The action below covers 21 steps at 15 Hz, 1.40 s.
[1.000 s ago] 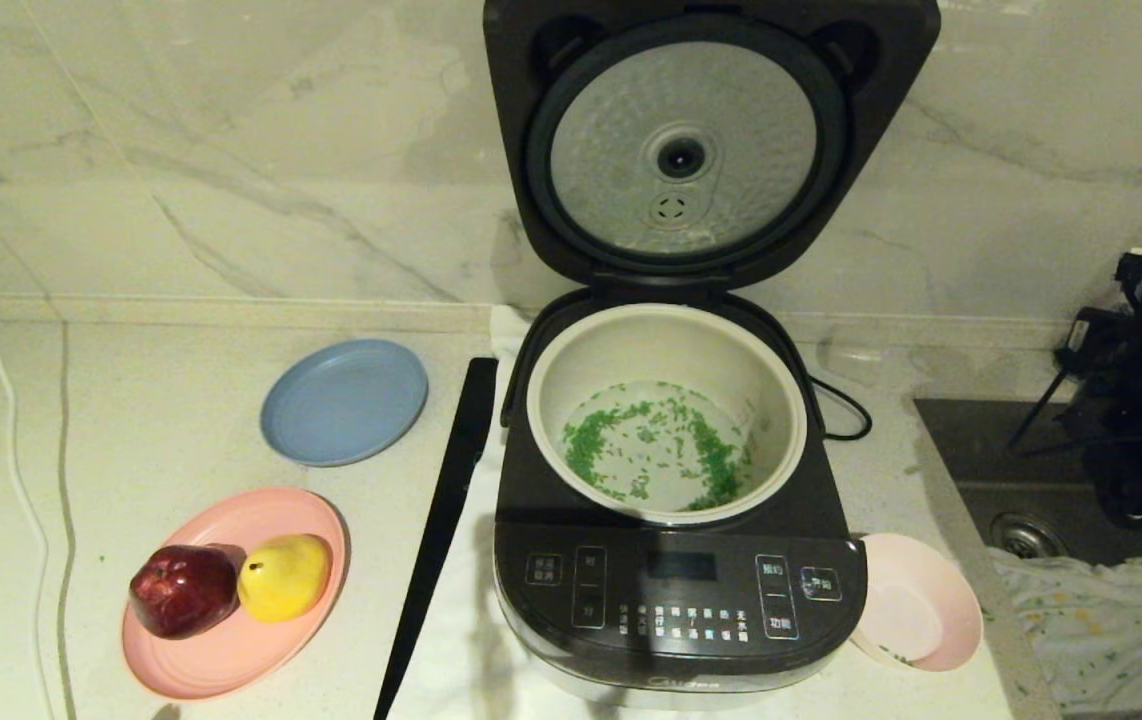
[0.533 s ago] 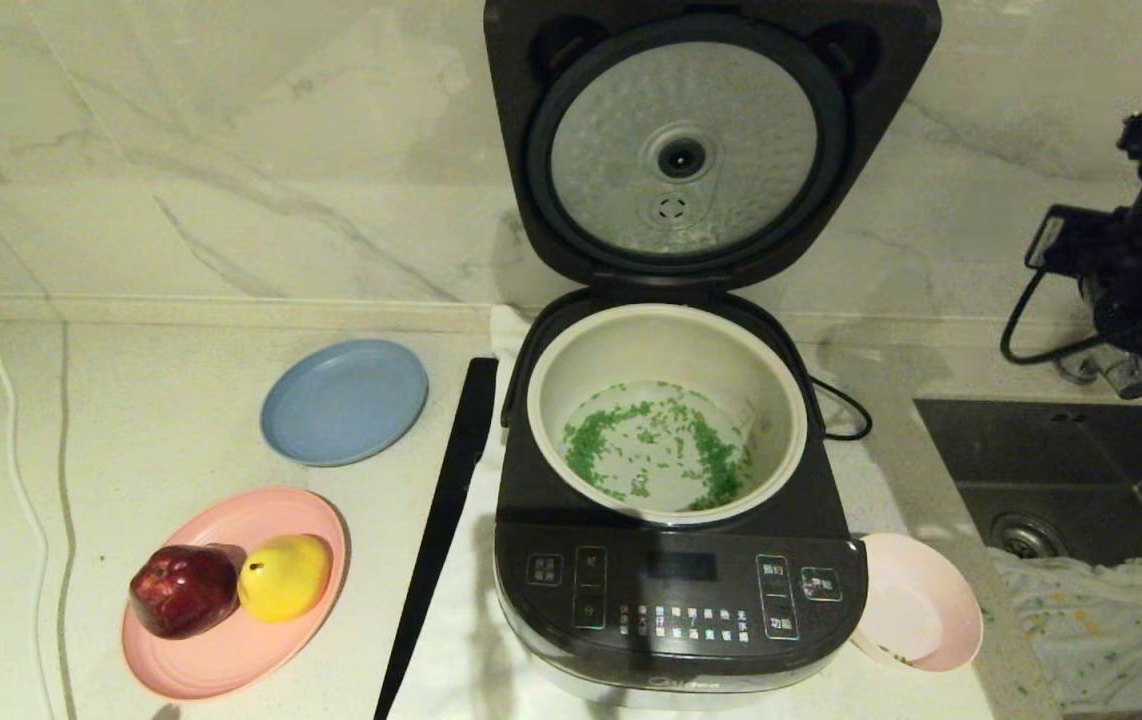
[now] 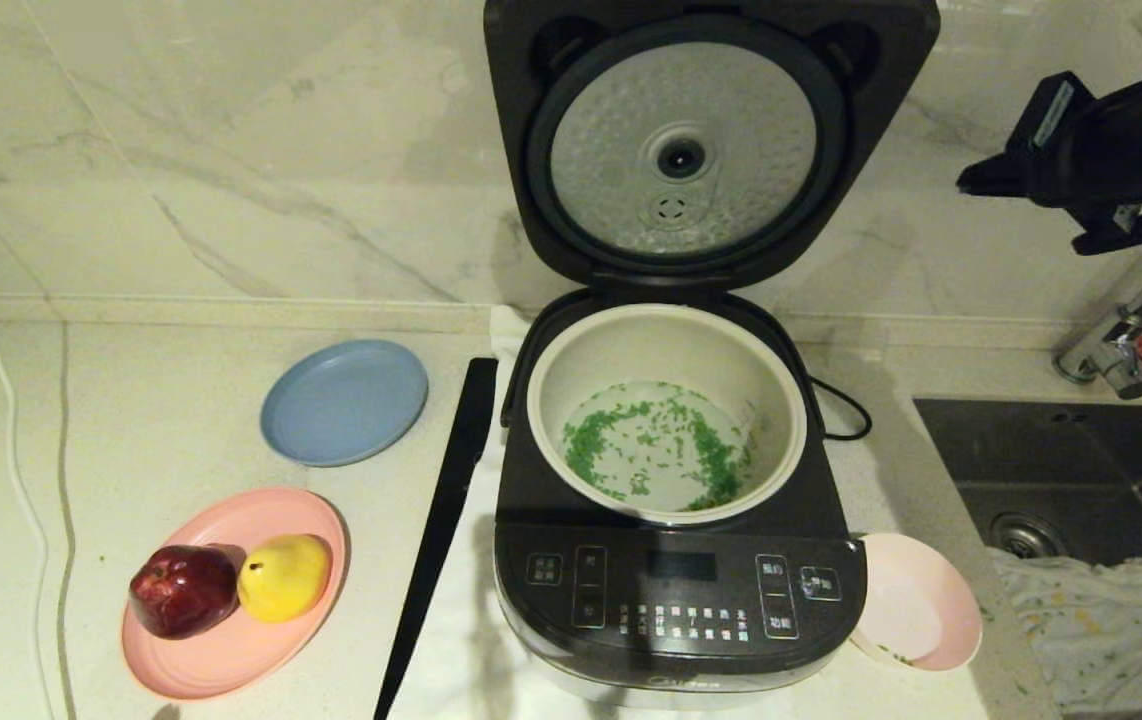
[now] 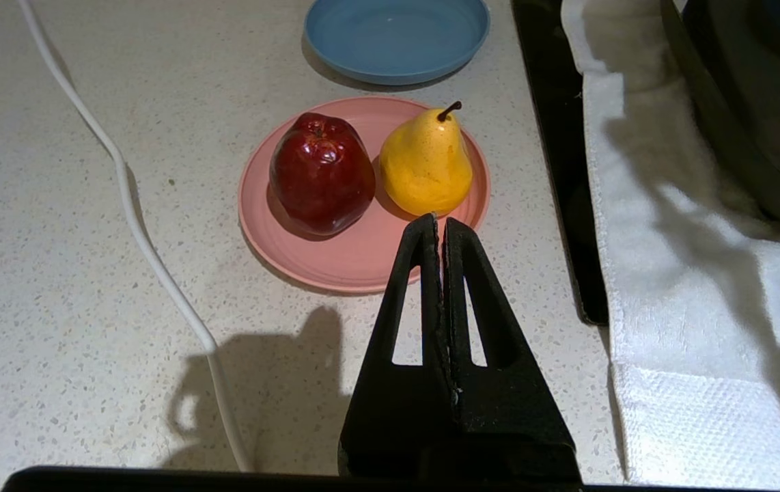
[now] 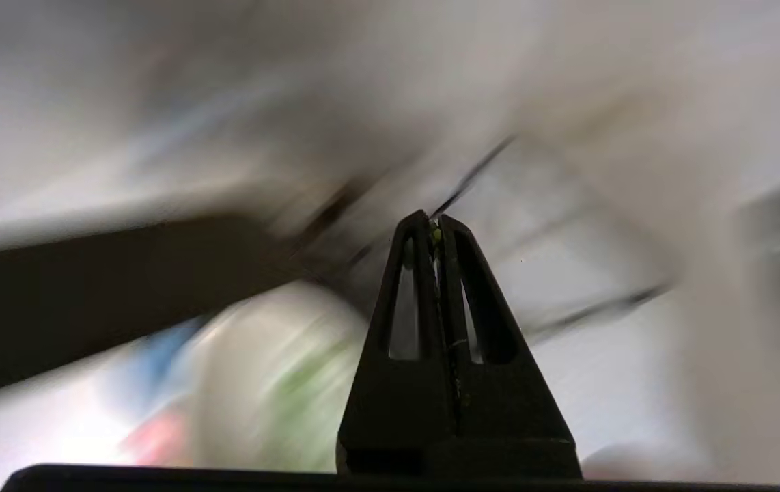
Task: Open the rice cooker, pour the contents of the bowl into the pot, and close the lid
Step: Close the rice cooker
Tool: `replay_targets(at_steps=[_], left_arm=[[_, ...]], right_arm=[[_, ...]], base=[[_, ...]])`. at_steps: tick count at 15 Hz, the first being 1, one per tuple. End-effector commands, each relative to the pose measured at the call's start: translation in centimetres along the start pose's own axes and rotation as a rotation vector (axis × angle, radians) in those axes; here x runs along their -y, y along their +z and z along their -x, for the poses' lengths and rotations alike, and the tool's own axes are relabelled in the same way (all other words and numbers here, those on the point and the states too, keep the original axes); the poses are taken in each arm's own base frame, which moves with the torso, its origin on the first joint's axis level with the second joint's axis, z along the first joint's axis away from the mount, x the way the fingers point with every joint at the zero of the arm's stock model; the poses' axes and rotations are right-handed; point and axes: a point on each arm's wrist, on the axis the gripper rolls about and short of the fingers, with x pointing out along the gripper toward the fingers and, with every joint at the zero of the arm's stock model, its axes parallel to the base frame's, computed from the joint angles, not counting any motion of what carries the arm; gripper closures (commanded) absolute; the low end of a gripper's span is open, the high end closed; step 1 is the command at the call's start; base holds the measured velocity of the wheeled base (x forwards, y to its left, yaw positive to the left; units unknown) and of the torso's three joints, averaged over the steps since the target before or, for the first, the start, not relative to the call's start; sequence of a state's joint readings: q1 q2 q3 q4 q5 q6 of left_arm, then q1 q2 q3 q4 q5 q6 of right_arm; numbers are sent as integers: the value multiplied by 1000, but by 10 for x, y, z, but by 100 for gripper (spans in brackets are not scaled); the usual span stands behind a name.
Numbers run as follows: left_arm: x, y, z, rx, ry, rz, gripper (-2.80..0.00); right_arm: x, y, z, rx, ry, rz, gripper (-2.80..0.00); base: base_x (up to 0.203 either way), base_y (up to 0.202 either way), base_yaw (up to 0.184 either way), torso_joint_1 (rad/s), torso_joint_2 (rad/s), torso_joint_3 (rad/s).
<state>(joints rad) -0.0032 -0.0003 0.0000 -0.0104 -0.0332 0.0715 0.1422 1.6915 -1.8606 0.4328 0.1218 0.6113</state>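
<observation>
1. One rice cooker (image 3: 679, 590) is sitting open.
2. Two plates are lying out: one blue plate (image 3: 344, 401), one pink plate (image 3: 231, 650).
3. One bowl (image 3: 919, 615) is resting.
4. One apple (image 3: 182, 590) and one pear (image 3: 283, 576) are sitting.

The right arm is raised high at the far right of the head view, its right pincer (image 5: 434, 222) with both fingers pressed together, nothing held between them. The left pincer (image 4: 439, 225) hangs low above the bench, its fingers likewise pressed together and empty.
</observation>
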Motion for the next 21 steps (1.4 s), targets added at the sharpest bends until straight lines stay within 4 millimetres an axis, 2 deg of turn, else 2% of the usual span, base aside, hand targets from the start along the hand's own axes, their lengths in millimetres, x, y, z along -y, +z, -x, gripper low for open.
replay_targets(at_steps=[1, 4, 8, 14, 21], left_arm=[[0, -1, 0, -6, -1, 0, 0], [0, -1, 0, -5, -1, 0, 0], [0, -1, 0, -5, -1, 0, 0], [0, -1, 0, -5, -1, 0, 0], [0, -1, 0, -5, -1, 0, 0]], right_arm=[[-10, 6, -1, -47, 166, -91, 0], [-18, 16, -10, 9, 310, -86, 0], [-22, 22, -9, 23, 409, -50, 0], [-14, 31, -22, 87, 420, -12, 0], [-11, 31, -43, 118, 468, 11, 0]], base=[[0, 0, 0, 0, 0, 0], [0, 0, 0, 0, 0, 0], [0, 0, 0, 0, 0, 0], [0, 0, 0, 0, 0, 0], [0, 0, 0, 0, 0, 0]])
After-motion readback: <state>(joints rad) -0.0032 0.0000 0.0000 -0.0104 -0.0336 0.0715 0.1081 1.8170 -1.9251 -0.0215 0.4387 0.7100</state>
